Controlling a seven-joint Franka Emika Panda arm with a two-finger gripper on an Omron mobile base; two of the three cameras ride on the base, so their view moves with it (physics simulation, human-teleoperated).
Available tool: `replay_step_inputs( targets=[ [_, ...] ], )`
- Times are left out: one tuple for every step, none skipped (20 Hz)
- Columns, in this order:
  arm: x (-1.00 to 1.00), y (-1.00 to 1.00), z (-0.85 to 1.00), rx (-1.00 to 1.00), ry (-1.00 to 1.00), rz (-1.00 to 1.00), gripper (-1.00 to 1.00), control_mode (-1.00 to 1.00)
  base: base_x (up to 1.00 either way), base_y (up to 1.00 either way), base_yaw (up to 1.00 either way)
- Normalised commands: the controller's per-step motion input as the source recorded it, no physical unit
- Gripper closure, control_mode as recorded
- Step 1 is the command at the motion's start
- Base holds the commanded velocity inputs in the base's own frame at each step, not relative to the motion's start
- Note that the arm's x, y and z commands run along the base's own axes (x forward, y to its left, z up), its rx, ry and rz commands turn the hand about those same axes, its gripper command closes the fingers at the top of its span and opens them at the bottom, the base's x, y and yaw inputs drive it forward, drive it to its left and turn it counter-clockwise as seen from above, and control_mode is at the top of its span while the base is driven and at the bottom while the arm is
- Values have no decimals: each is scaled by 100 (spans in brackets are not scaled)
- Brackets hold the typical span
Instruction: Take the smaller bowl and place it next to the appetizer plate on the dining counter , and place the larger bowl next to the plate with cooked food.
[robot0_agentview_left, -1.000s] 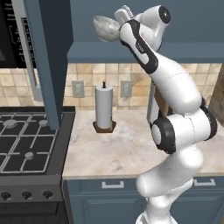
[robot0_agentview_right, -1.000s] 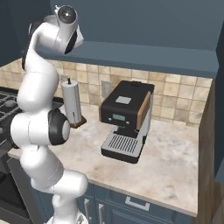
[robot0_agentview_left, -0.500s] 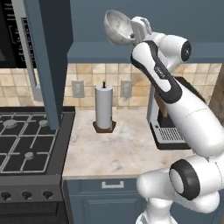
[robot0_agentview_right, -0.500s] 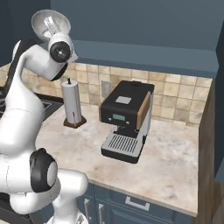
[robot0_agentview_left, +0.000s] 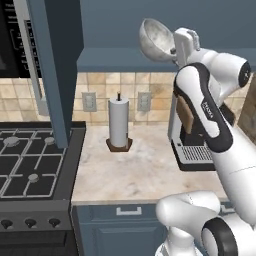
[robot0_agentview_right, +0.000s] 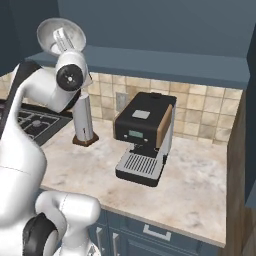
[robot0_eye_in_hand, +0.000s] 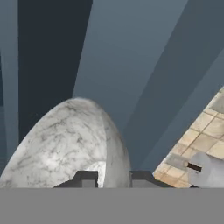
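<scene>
The smaller bowl (robot0_agentview_left: 156, 40), grey-white marbled and deep, is held high in the air in front of the blue upper cabinets, tipped on its side. My gripper (robot0_agentview_left: 175, 44) is shut on its rim. From the right base view the bowl (robot0_agentview_right: 60, 35) sits above the wrist, its opening facing the camera. In the hand view the marbled bowl (robot0_eye_in_hand: 65, 142) rises just above the fingertips (robot0_eye_in_hand: 86, 178), with the rim between them. The larger bowl, both plates and the dining counter are out of view.
Below the arm lies a beige marble kitchen counter (robot0_agentview_left: 135, 172) with a paper towel roll (robot0_agentview_left: 119, 122) and a black coffee machine (robot0_agentview_right: 142, 135). A gas stove (robot0_agentview_left: 30, 167) is at the left. Blue upper cabinets (robot0_agentview_right: 160, 30) hang close above and behind the bowl.
The arm has swung the bowl across to the right and turned at the wrist; the bowl stays high and stays in the grip. The counter items have not moved.
</scene>
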Motion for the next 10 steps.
replay_step_inputs(
  targets=[
    [-100,-53,34,0,25,0,100,-100,0,0,0],
    [-100,-47,29,0,27,0,100,-100,0,0,0],
    [-100,-29,12,0,34,0,100,-100,0,0,0],
    [-100,-21,1,0,36,0,100,-100,0,0,0],
    [-100,-22,0,-1,33,0,100,-100,0,0,0],
    [-100,-22,0,-2,33,0,100,-100,0,0,0],
    [-100,-24,0,-6,29,1,100,-100,0,0,0],
    [-100,-24,0,-15,24,3,100,-100,0,0,0],
    [-100,-16,-8,-22,22,3,100,-100,0,0,0],
    [-100,-4,-29,-23,7,4,100,-100,0,0,0]
  ],
)
